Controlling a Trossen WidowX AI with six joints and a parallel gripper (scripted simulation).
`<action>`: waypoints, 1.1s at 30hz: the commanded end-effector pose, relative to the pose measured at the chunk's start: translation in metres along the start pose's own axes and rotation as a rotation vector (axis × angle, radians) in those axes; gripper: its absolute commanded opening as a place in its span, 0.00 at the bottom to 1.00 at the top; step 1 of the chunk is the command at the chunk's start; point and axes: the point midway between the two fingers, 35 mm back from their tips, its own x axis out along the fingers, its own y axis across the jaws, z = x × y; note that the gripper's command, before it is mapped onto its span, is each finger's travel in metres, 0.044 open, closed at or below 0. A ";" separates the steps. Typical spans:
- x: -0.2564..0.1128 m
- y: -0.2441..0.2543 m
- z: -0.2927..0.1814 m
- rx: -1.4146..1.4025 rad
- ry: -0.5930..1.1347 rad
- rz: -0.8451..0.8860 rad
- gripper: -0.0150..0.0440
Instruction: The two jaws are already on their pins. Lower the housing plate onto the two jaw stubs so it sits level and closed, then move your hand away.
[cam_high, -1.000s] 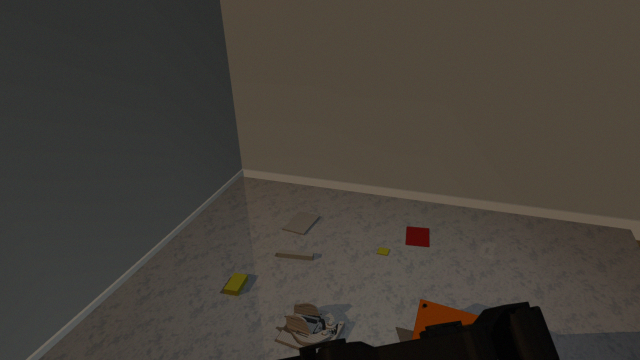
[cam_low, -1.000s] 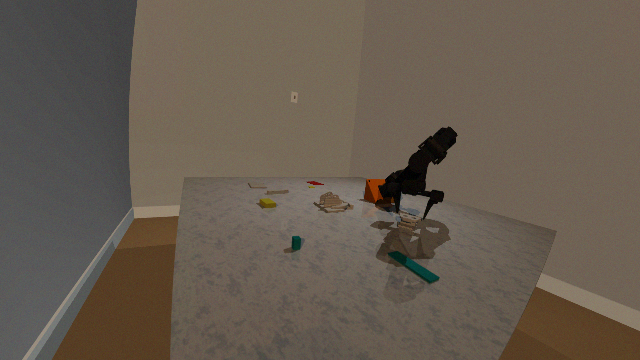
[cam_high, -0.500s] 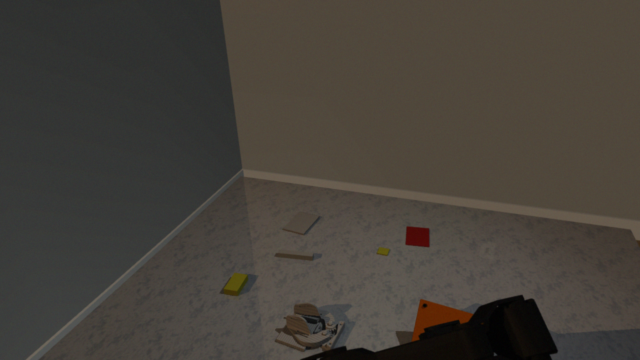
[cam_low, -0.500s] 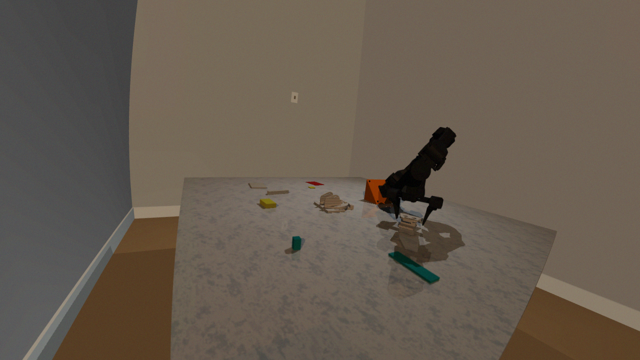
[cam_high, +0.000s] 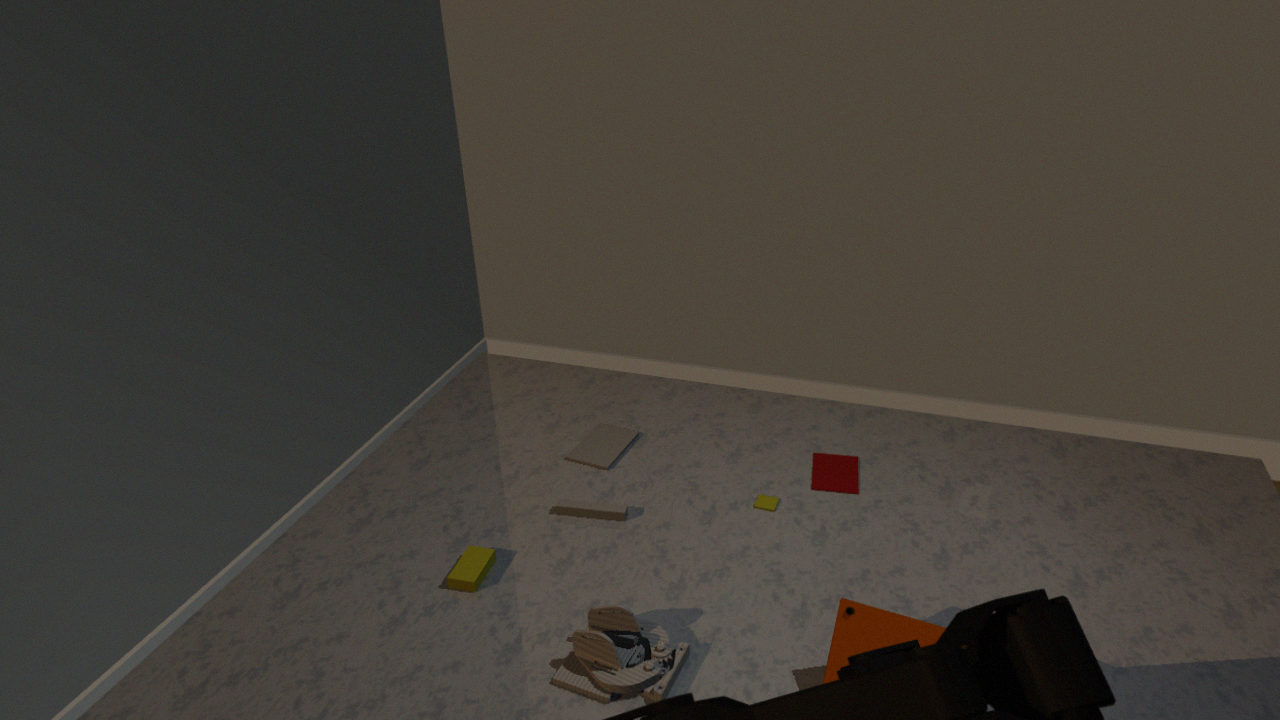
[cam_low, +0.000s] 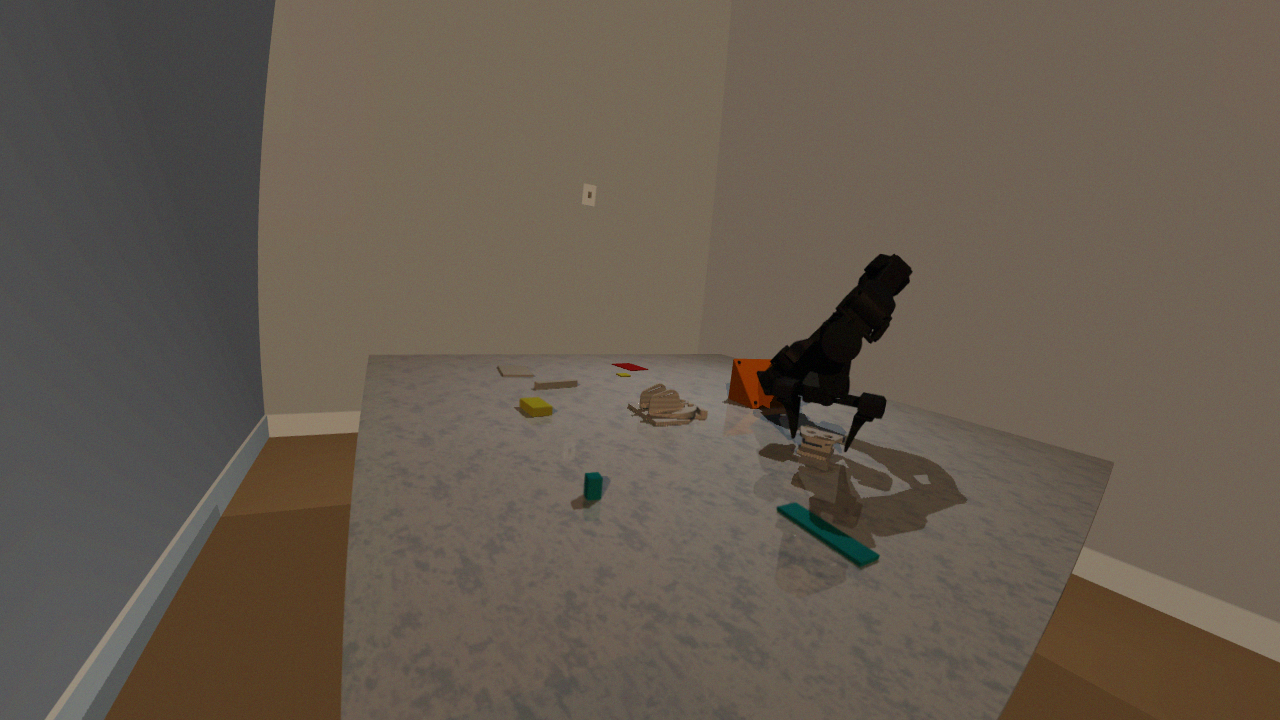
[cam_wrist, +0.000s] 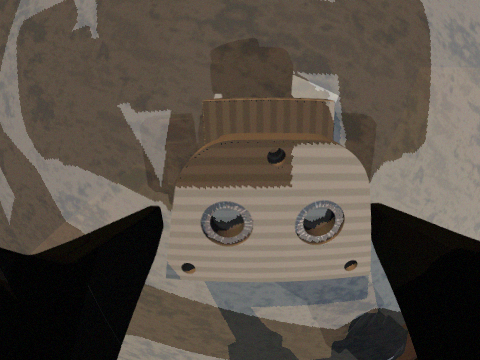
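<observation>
The housing plate (cam_wrist: 270, 220) is a tan striped piece with two ringed round holes. It lies on the table and also shows in the exterior view (cam_low: 816, 445). My gripper (cam_wrist: 267, 216) is open and empty, pointing down over the plate with one finger on each side, apart from it; it also shows in the exterior view (cam_low: 819, 437). The base with the two jaws on their pins (cam_high: 617, 662) sits further along the table, left of the arm's orange mount (cam_high: 872, 631), and shows in the exterior view (cam_low: 666, 407).
A teal bar (cam_low: 827, 533) lies just in front of the plate, and a teal block (cam_low: 592, 485) to its left. A yellow block (cam_high: 470, 567), a tan bar (cam_high: 588, 512), a grey slab (cam_high: 602, 445), a small yellow tile (cam_high: 766, 503) and a red tile (cam_high: 834, 472) lie beyond the base.
</observation>
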 end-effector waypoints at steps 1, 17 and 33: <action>0.000 -0.001 0.001 0.003 -0.002 -0.004 1.00; 0.000 0.000 0.000 0.000 0.000 0.000 0.86; -0.011 -0.002 0.001 -0.001 0.003 -0.006 0.85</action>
